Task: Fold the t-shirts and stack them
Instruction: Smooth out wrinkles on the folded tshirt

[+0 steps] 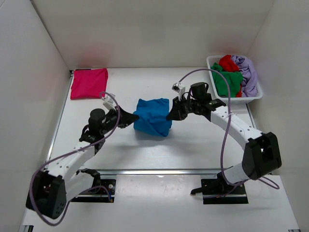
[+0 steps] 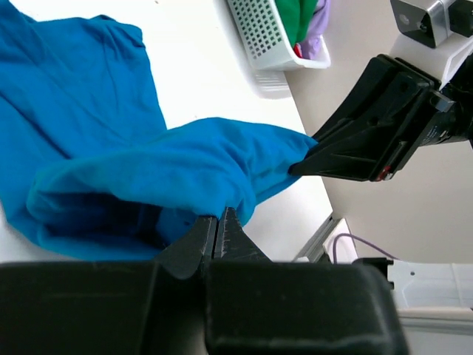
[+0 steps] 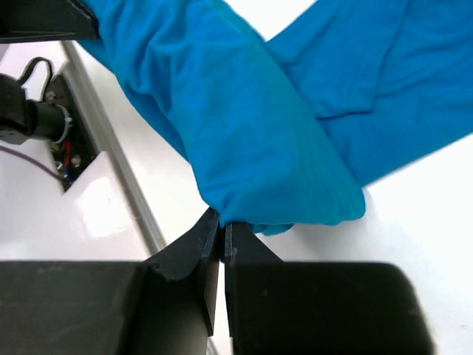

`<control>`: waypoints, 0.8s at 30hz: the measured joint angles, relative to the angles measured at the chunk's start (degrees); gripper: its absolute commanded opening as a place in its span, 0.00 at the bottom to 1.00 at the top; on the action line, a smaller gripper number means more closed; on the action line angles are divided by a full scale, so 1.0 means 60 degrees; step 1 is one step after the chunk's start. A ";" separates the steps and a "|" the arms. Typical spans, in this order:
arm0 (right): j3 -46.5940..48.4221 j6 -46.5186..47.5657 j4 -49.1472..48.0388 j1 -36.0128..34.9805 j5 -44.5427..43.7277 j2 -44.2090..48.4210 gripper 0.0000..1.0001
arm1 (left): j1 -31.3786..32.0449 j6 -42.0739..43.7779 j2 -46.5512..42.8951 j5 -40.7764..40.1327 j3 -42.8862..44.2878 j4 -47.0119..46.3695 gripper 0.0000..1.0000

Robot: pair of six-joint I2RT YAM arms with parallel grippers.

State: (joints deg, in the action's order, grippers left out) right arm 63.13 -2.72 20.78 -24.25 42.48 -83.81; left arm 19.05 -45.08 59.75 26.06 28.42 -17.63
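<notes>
The bright blue t-shirt (image 1: 153, 116) lies bunched at the table's middle, partly doubled over. My left gripper (image 1: 135, 117) is shut on its left edge; in the left wrist view the blue cloth (image 2: 170, 170) runs into my closed jaws (image 2: 219, 220). My right gripper (image 1: 170, 116) is shut on its right edge; in the right wrist view the blue fold (image 3: 251, 140) is pinched at my jaws (image 3: 222, 225). The held fold hangs between both grippers, its lower part still on the table. A folded magenta-pink t-shirt (image 1: 89, 82) lies at the far left.
A white lattice basket (image 1: 214, 62) at the far right holds green (image 1: 228, 81), red (image 1: 228, 63) and lavender (image 1: 247, 72) shirts. It also shows in the left wrist view (image 2: 259, 33). White walls enclose the table on three sides.
</notes>
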 measured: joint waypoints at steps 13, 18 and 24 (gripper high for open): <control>-0.1497 -0.0597 0.0015 -0.0707 -0.0036 0.1810 0.00 | 0.0313 -0.0200 -0.3716 -0.0557 -0.1359 0.1712 0.00; -0.1894 -0.0794 0.0091 -0.1060 -0.0069 0.2248 0.00 | 0.0499 -0.0317 -0.4991 -0.0601 -0.1712 0.2466 0.00; -0.1978 -0.0954 0.0047 -0.0958 0.0051 0.2368 0.00 | 0.0390 -0.0390 -0.5523 -0.0637 -0.1938 0.3042 0.00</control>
State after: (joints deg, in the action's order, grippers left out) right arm 51.27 -8.45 21.06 -30.00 42.78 -69.60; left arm 21.39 -47.42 26.61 22.24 16.80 0.62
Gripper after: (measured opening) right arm 0.022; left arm 0.036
